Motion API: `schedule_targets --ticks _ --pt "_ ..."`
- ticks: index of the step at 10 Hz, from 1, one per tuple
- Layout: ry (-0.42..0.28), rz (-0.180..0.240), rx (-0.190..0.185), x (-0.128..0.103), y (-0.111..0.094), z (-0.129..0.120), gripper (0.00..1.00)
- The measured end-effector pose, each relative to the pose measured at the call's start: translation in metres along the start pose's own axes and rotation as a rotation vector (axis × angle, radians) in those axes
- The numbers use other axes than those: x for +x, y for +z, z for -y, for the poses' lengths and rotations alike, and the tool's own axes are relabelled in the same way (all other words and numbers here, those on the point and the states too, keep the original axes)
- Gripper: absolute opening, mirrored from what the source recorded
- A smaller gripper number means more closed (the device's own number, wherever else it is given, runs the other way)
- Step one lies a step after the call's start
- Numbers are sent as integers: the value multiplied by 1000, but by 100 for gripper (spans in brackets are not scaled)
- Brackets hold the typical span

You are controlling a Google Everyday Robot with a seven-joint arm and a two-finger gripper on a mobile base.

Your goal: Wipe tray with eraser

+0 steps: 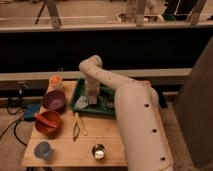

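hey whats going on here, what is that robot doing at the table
The robot's white arm reaches down into the green tray on the wooden table, with the gripper low over the tray's middle. A pale object lies in the tray beside it; whether the gripper holds an eraser cannot be told. A purple bowl and a red bowl sit left of the tray.

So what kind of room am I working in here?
Probably a robot test lab, not a home: a wooden table holding the green tray and a purple bowl, cables on the floor, metal stand legs behind. The gripper is down inside the tray.
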Motion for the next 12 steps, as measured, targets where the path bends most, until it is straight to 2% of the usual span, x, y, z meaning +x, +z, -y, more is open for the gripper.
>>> schedule_targets --ticks 2,5,8,12 --pt "-63 -2 14 -7 1 32 0" --pt "-131 -3 16 -29 0 43 0" --pt "-144 16 8 -59 5 25 0" --pt "-68 43 -11 -70 15 -31 0"
